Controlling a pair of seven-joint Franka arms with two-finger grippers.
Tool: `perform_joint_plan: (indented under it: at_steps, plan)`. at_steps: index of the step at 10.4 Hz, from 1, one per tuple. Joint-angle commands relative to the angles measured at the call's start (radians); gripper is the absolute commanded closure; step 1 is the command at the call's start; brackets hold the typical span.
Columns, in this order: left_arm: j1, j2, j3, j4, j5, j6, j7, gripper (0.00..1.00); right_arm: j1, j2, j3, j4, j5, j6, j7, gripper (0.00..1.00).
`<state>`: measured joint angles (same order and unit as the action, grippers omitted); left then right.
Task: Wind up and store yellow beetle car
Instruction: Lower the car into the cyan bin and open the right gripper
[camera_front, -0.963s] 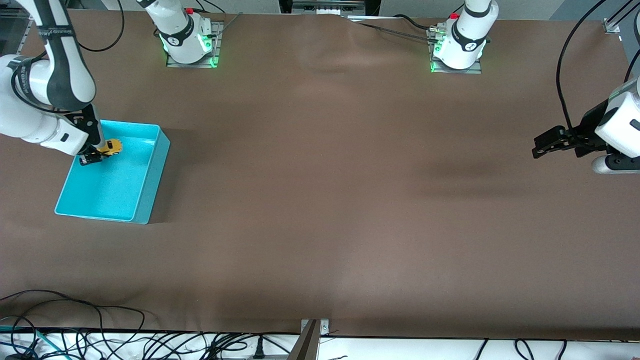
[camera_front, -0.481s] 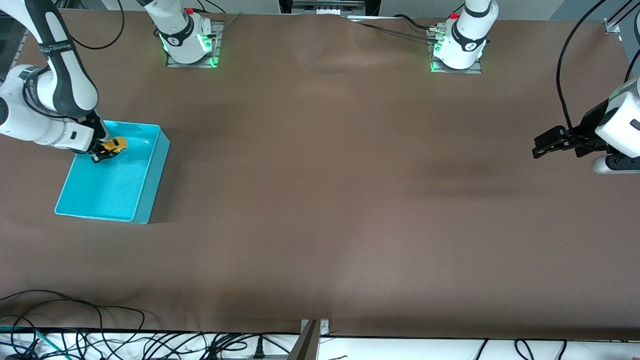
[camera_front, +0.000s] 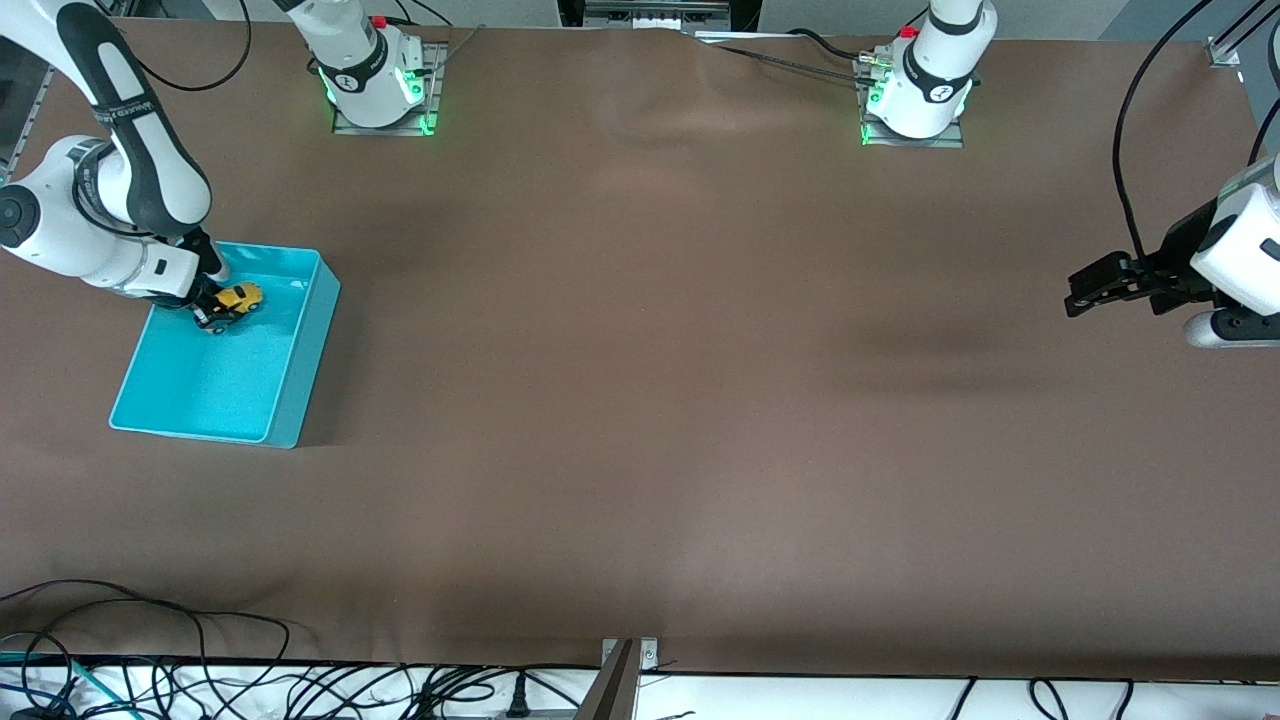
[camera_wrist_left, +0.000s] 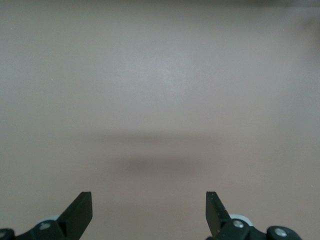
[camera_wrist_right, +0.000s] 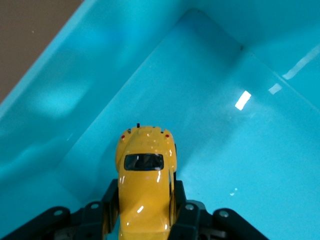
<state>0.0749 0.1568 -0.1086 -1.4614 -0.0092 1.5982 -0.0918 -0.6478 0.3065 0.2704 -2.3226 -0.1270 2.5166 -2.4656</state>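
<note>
The yellow beetle car (camera_front: 241, 296) is clamped by its sides in my right gripper (camera_front: 218, 312), which is shut on it inside the turquoise bin (camera_front: 304, 345). In the right wrist view the car (camera_wrist_right: 144, 175) sticks out from between the black fingers (camera_wrist_right: 186, 210) and points at a corner of the bin (camera_wrist_right: 250, 160). Whether its wheels touch the bin floor I cannot tell. My left gripper (camera_front: 1078, 292) hangs open over bare table at the left arm's end. Its wrist view shows the gripper (camera_wrist_left: 149, 212) with only brown tabletop between the jaws.
The bin stands at the right arm's end of the brown table (camera_front: 640, 400). Both arm bases (camera_front: 375, 70) stand along the table's edge farthest from the front camera. Cables (camera_front: 200, 680) lie past the table's nearest edge.
My right wrist has swung round and the held car has shifted a little toward the left arm's end inside the bin. The left arm has not moved.
</note>
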Motion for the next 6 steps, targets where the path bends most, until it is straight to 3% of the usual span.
perform_joint_plan:
  at_steps: [1,3,4,5,6]
  plan:
    - [0.006,-0.003,0.000,0.004,-0.023,0.002,0.024,0.00,-0.024,0.011,0.020,-0.001,-0.017,0.014,-0.007,1.00]
    - [0.006,-0.003,0.000,0.004,-0.023,0.002,0.024,0.00,-0.035,0.014,0.020,0.000,-0.014,0.008,0.000,1.00]
    - [0.006,-0.003,0.000,0.004,-0.023,0.002,0.024,0.00,-0.041,0.014,0.020,0.000,-0.010,-0.001,0.003,0.60]
    - [0.006,-0.003,0.000,0.004,-0.023,0.002,0.024,0.00,-0.050,0.008,0.020,0.006,-0.005,-0.031,0.008,0.01]
    - [0.006,-0.003,0.000,0.004,-0.023,0.002,0.024,0.00,-0.049,0.003,0.021,0.018,-0.005,-0.053,0.038,0.00]
